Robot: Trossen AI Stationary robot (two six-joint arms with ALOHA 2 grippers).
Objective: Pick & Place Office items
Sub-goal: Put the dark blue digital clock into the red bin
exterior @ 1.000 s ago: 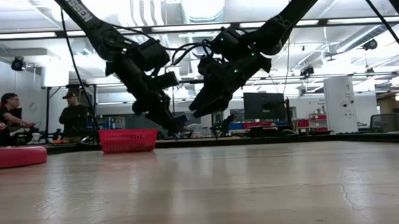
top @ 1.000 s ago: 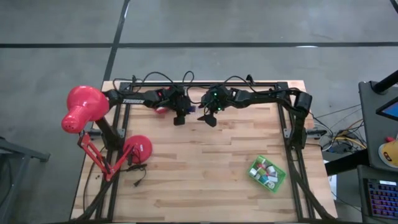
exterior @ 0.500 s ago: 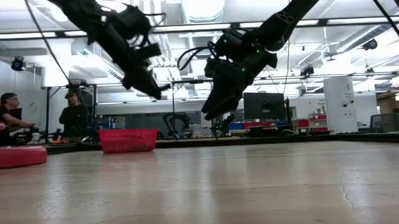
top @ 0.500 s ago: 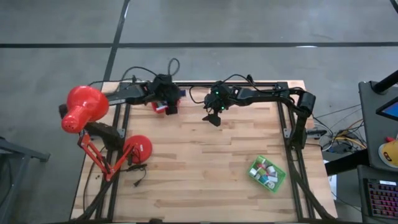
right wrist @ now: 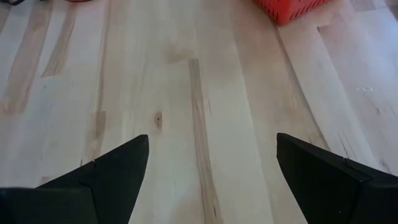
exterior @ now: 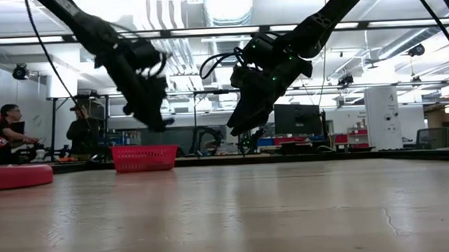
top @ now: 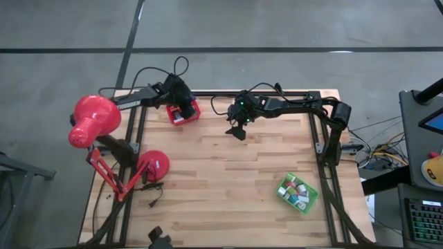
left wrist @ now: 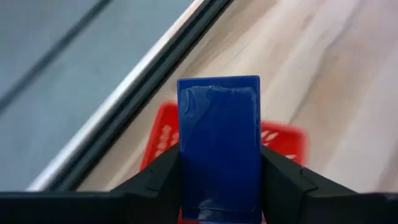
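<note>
My left gripper (top: 182, 108) is shut on a blue rectangular block (left wrist: 219, 146), one of the office items. It hangs above the red tray (top: 187, 115) at the table's far left, and the low view shows it (exterior: 155, 123) well above that tray (exterior: 143, 157). My right gripper (top: 237, 132) hangs open over bare wood near the far middle, with nothing between its fingers (right wrist: 106, 180). At the near right, a green tray (top: 297, 193) holds several small items. My left gripper pinches the blue block by its two long sides (left wrist: 184, 168) between its two fingers. The block's flat face shows and its free end sticks out past the fingertips. The fingers slant down from the table's left. The block is lifted clear, over the red tray (left wrist: 158, 140).
A big red desk lamp (top: 93, 119) stands at the left edge on its round base (top: 152, 166). Black frame rails run along the far edge and both sides. Bare wood (top: 221, 180) lies between the trays. People sit in the room beyond the table (exterior: 12, 131).
My left gripper has carried the blue block from beside my right gripper toward the table's far left, rising and rolling as it went. It now hangs over the red tray. It has stayed shut on the block.
</note>
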